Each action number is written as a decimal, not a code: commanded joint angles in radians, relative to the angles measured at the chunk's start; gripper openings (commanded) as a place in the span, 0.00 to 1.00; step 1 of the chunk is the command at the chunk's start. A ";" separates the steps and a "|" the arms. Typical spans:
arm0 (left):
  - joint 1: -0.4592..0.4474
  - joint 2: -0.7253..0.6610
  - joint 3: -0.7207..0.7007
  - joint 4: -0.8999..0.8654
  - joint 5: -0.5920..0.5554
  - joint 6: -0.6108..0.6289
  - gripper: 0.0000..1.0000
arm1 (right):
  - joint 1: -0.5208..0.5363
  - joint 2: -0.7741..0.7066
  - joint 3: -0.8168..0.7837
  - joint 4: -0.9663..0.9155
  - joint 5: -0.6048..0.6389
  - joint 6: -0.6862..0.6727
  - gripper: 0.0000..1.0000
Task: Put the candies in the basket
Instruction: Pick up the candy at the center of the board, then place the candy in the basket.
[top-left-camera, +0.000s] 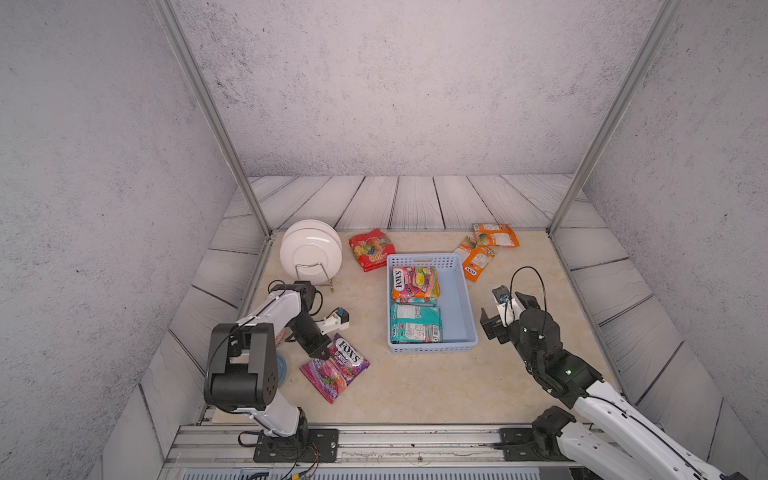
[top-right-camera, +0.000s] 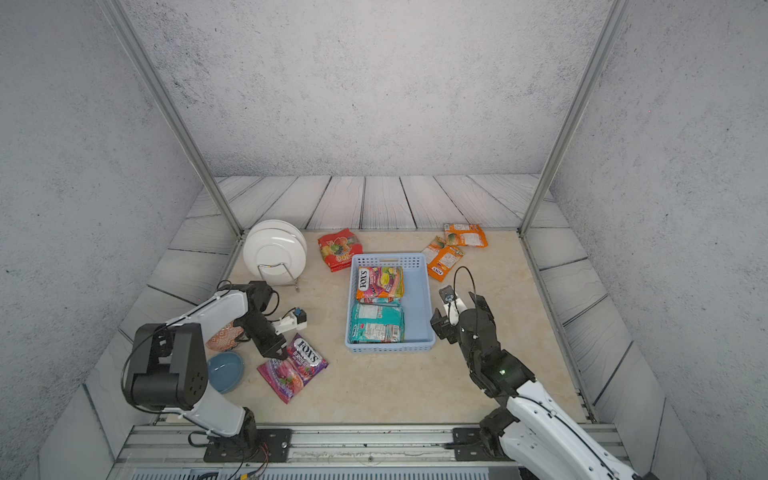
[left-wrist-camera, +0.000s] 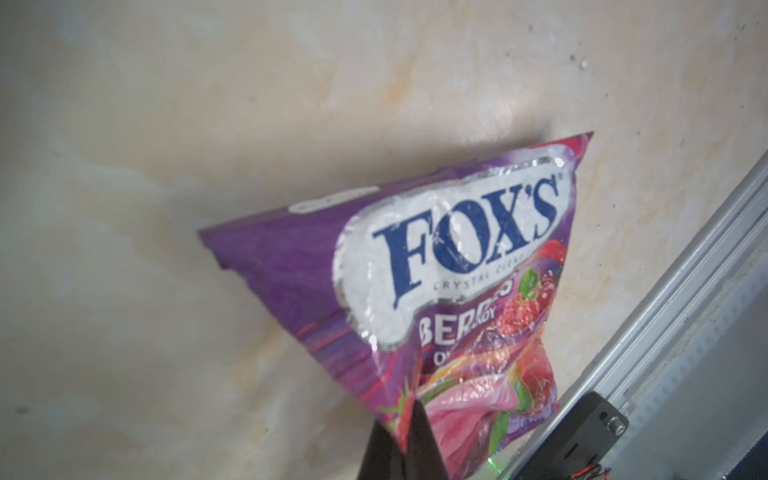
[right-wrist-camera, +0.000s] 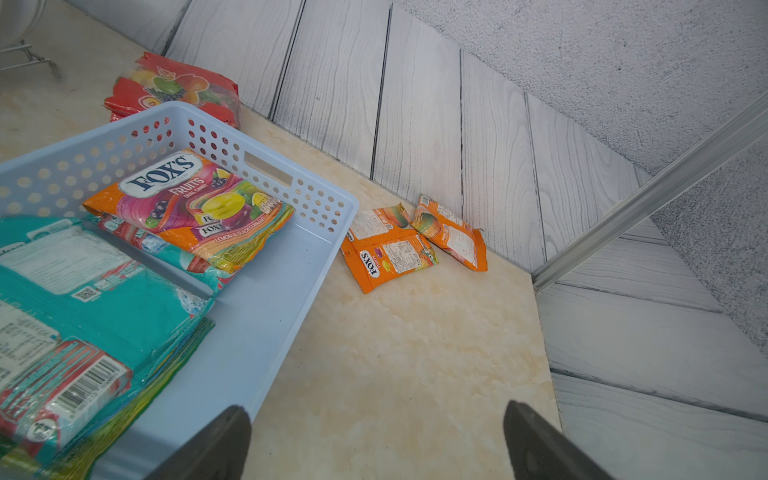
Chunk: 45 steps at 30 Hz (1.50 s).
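Observation:
A purple FOX'S candy bag (top-left-camera: 340, 368) (top-right-camera: 299, 365) (left-wrist-camera: 436, 266) lies at the front left of the table. My left gripper (top-left-camera: 322, 354) (top-right-camera: 279, 354) (left-wrist-camera: 409, 411) is shut on its far-left edge, and the foil tents up at the pinch. The pale blue basket (top-left-camera: 457, 299) (top-right-camera: 417, 299) (right-wrist-camera: 270, 311) stands mid-table. It holds an orange-pink FOX'S bag (top-left-camera: 415, 284) (right-wrist-camera: 195, 203) and teal bags (top-left-camera: 415, 322) (right-wrist-camera: 104, 299). A red bag (top-left-camera: 371, 249) (right-wrist-camera: 174, 89) lies behind the basket, and two orange bags (top-left-camera: 496, 235) (top-left-camera: 476, 257) lie at the back right. My right gripper (top-left-camera: 502, 305) (right-wrist-camera: 374, 415) hangs open and empty beside the basket's right wall.
White plates (top-left-camera: 309, 251) stand in a wire rack at the back left. A round blue bowl (top-right-camera: 225, 371) and an orange patterned item (top-right-camera: 222, 336) sit under my left arm. A metal rail (top-left-camera: 374, 440) runs along the front edge, and metal posts stand at the back corners.

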 joint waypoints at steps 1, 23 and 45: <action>0.003 -0.024 0.071 -0.042 0.015 0.022 0.00 | -0.001 -0.016 -0.009 0.015 0.030 -0.005 0.99; -0.217 -0.005 0.668 -0.162 0.076 0.123 0.00 | -0.001 -0.035 -0.021 0.047 0.038 -0.030 0.99; -0.540 0.429 1.293 -0.392 -0.004 0.156 0.00 | -0.003 -0.063 -0.032 0.070 0.026 -0.054 0.99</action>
